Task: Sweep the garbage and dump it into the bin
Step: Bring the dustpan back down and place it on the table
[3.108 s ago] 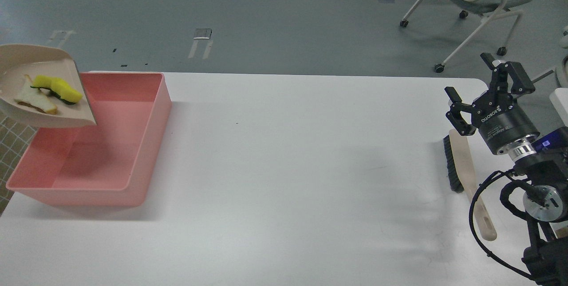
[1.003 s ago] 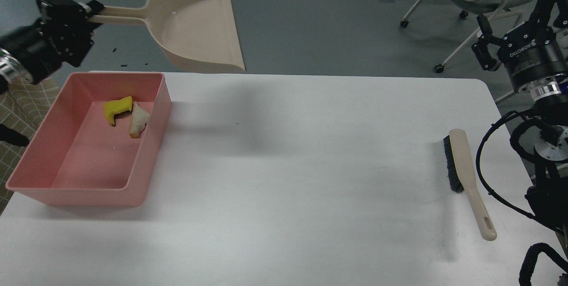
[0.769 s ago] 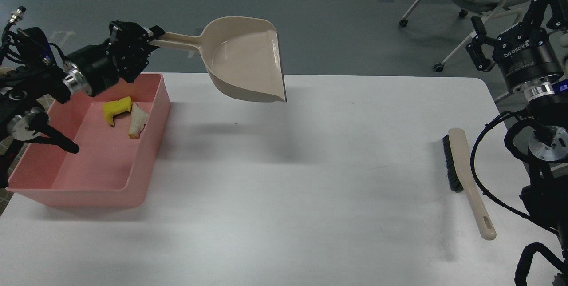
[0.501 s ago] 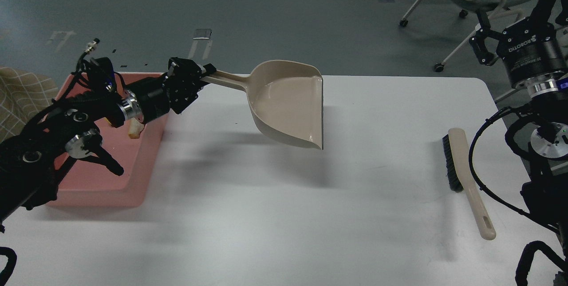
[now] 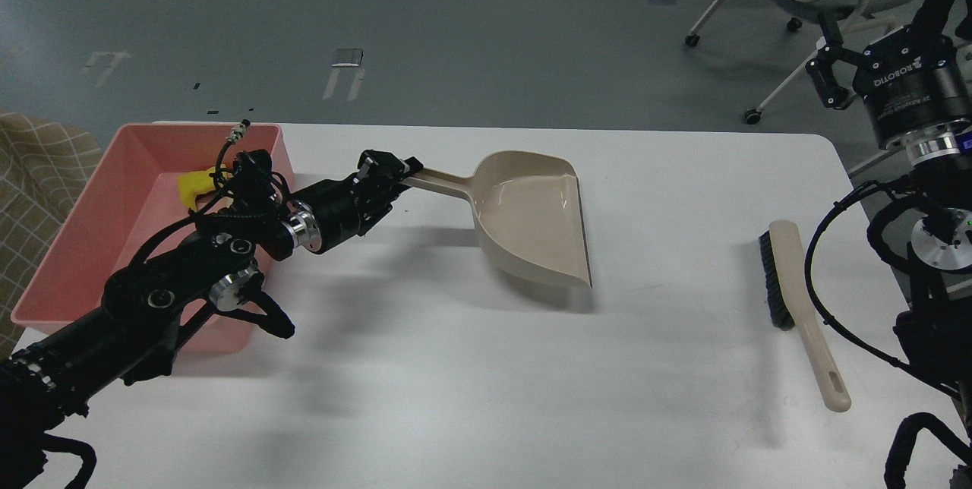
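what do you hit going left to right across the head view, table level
pink bin → yellow scrap inside it → left claw shut on the dustpan handle → dustpan → brush → right claw, raised off the table

Dustpan (image 5: pixel 531 219) emptied; garbage (image 5: pixel 194 184) now in bin (image 5: pixel 68 246). Left pincer (image 5: pixel 391 172) carried dustpan from upper left to frame centre, low over tabletop (image 5: pixel 456 367). Right pincer (image 5: pixel 885 26) rose to upper right.
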Robot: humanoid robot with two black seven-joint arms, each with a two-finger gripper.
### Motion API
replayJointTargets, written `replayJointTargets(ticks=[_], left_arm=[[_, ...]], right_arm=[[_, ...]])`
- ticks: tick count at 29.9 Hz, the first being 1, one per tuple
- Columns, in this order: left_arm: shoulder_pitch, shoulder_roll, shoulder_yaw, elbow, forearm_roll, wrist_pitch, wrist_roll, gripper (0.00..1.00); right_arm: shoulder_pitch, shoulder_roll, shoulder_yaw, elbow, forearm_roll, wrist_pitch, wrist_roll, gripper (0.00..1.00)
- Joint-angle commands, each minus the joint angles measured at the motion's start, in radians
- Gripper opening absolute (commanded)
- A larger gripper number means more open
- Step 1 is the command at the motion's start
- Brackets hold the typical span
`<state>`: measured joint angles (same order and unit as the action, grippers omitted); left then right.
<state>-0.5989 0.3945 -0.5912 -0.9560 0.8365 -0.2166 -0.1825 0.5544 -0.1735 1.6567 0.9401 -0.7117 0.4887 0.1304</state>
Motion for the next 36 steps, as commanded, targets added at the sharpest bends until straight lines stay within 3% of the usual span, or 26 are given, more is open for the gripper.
replayJointTargets(ticks=[1,17,24,28,36], left_arm=[[0.007,-0.011,0.002,0.003,0.0,0.055,0.003,0.17],[0.053,-0.013,0.03,-0.013,0.003,0.077,0.0,0.18],[0.054,-0.013,0.045,-0.013,0.003,0.082,0.001,0.27],[0.053,-0.006,0.051,-0.015,0.003,0.085,0.0,0.6],[0.048,0.015,0.05,-0.02,0.0,0.083,0.001,0.72]], right_arm=[[-0.002,0.0,0.0,0.0,0.0,0.0,0.0,1.0],[-0.01,-0.001,-0.001,-0.003,0.0,0.0,0.0,1.0],[-0.022,-0.001,-0.001,-0.003,0.0,0.0,0.0,1.0],[-0.025,-0.001,-0.001,-0.004,0.0,0.0,0.0,1.0],[-0.025,-0.001,-0.001,-0.001,0.0,0.0,0.0,1.0]])
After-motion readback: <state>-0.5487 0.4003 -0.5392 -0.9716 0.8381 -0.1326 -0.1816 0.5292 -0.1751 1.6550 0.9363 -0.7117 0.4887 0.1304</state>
